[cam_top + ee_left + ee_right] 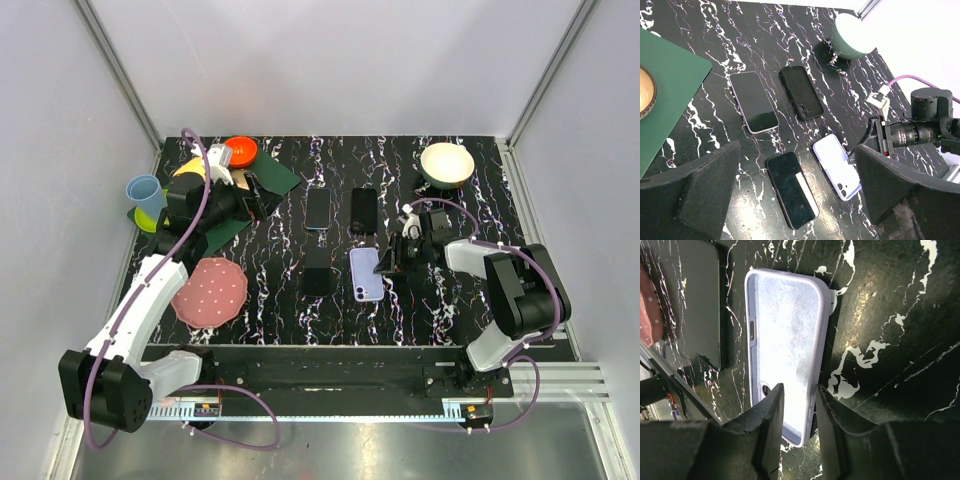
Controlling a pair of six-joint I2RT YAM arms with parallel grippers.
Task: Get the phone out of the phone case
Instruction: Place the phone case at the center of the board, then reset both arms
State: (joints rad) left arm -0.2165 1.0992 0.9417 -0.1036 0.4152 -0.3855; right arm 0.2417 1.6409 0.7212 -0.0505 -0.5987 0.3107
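A lilac phone case (365, 273) lies on the black marbled table (470, 300), open side up and empty, its camera hole visible in the right wrist view (785, 315). A bare black phone (318, 270) lies just left of it, also in the left wrist view (791, 189). My right gripper (392, 265) is low at the case's right edge. Its jaws (796, 390) stand narrowly apart astride the case's side wall, one finger over the interior, one outside. My left gripper (255, 205) hovers open and empty at the back left, its fingers (700, 190) framing the phones.
A blue-edged phone (318, 208) and a black phone case (364, 210) lie behind. A white bowl (446, 165) stands at the back right. A pink plate (208, 291), blue cup (143, 190), red bowl (240, 152) and green mat (272, 178) are on the left.
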